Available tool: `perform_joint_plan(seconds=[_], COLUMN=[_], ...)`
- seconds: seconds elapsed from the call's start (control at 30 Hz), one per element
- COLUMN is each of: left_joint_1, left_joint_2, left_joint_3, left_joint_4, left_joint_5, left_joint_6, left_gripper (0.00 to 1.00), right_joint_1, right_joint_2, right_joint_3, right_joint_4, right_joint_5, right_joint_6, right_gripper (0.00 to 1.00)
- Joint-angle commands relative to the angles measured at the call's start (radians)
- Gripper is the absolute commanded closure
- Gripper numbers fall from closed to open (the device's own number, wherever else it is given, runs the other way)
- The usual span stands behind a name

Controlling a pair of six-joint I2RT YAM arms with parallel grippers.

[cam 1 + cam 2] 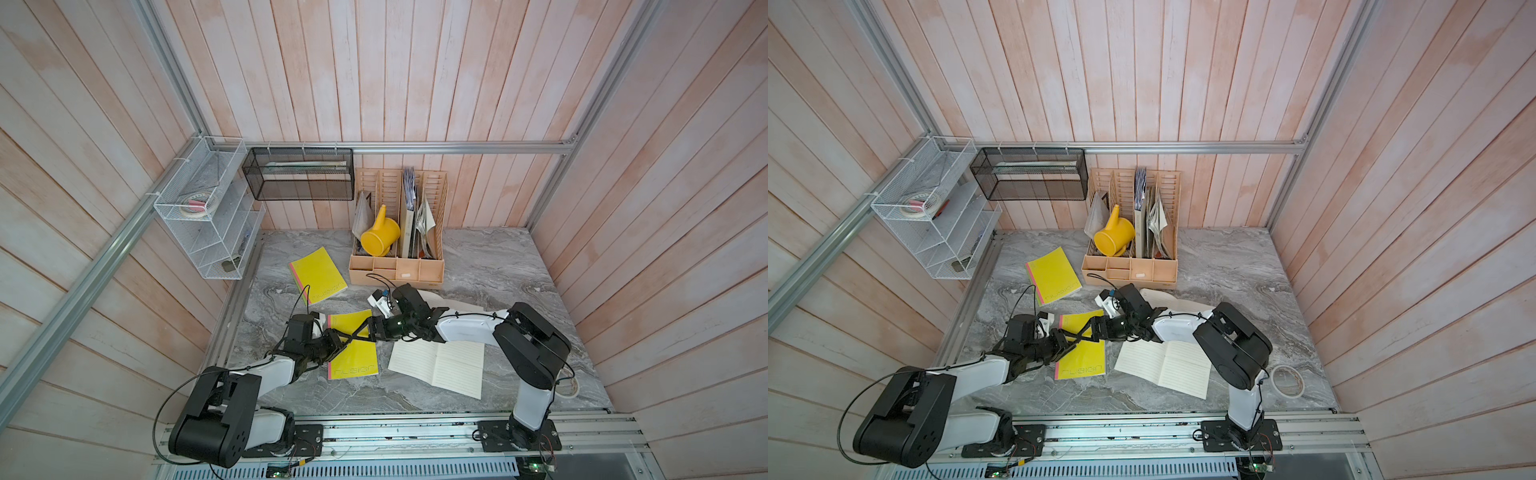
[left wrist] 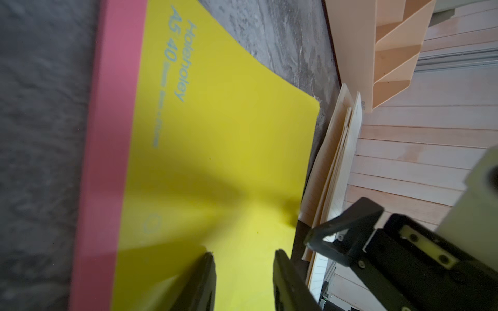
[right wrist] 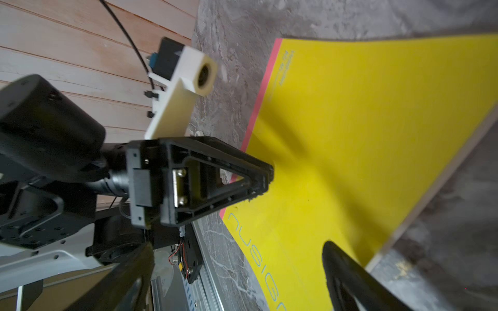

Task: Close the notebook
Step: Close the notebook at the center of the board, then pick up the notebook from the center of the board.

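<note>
Marble tabletop (image 1: 498, 257): yellow notebooks (image 1: 318, 272), open notebook (image 1: 440, 365), organizer (image 1: 397, 270), tape roll (image 1: 1289, 393).

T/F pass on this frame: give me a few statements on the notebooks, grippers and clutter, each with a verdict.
1. Two closed yellow notebooks lie on the table. True: the far yellow notebook and the near yellow notebook.
2. The lined notebook is shut. False: it lies open, pages up.
3. Both grippers are over the near yellow notebook. True: the left gripper and the right gripper, both with jaws apart.
4. The yellow jug stands on the table. False: it sits in the desk organizer.
5. The right gripper holds the tape roll. False: the roll lies on the table by the right arm's base.
</note>
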Motion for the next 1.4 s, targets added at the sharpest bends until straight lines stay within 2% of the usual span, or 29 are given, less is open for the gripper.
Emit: perform_joint_plan(seconds=[0.0,0.33,0.67,0.83,1.0,1.17,1.27,1.37], left_joint_1=[0.006,0.045,0.105,0.106,0.106,0.106,0.107,0.108], left_joint_2=[-0.04,-0.142,-0.038,-0.041,-0.158,-0.101,-0.052,-0.081], left_joint_3=[0.011,0.116,0.115,0.123,0.096,0.081,0.083,0.055], left_joint_4=[-0.09,-0.394,-0.453,-0.525,-0.553,-0.494,-0.454,-0.379], left_joint_5=[-0.037,-0.138,-0.151,-0.273,-0.363,-0.305,-0.233,-0.121], left_joint_6=[0.008,0.128,0.192,0.206,0.188,0.227,0.268,0.264], left_gripper=[0.61,0.57,0.53,0.49,0.45,0.43,0.41,0.41], right_joint_1=[0.006,0.006,0.003,0.003,0.002,-0.002,-0.004,-0.003], right_joint_2=[0.028,0.071,0.073,0.075,0.075,0.085,0.091,0.099], right_joint_3=[-0.025,0.011,0.007,0.003,0.001,0.0,-0.006,-0.009], right_joint_4=[0.017,-0.15,-0.156,-0.156,-0.152,-0.133,-0.108,-0.097], right_joint_5=[0.006,0.077,0.071,0.07,0.064,0.047,0.033,0.026], right_joint_6=[0.016,-0.047,-0.055,-0.055,-0.058,-0.053,-0.043,-0.042], right_gripper=[0.02,0.02,0.02,0.02,0.02,0.02,0.02,0.02])
